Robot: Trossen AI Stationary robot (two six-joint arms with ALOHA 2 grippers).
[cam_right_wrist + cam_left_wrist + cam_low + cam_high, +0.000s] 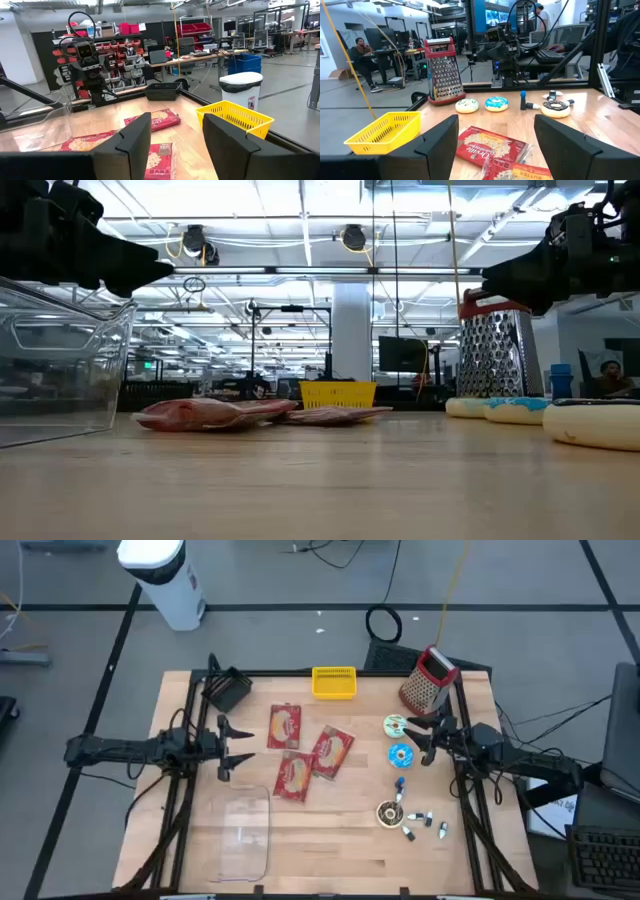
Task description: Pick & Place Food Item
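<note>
Both tools stand with fingers apart, left tool (226,747) and right tool (425,737) flanking three red packets (300,753), with yellow basket (334,682) and grater (427,679) at the counter's (340,840) far edge.

Grey floor (300,580), white bin (165,580), strip-lit ceiling (300,220), red shelving (125,30).
</note>
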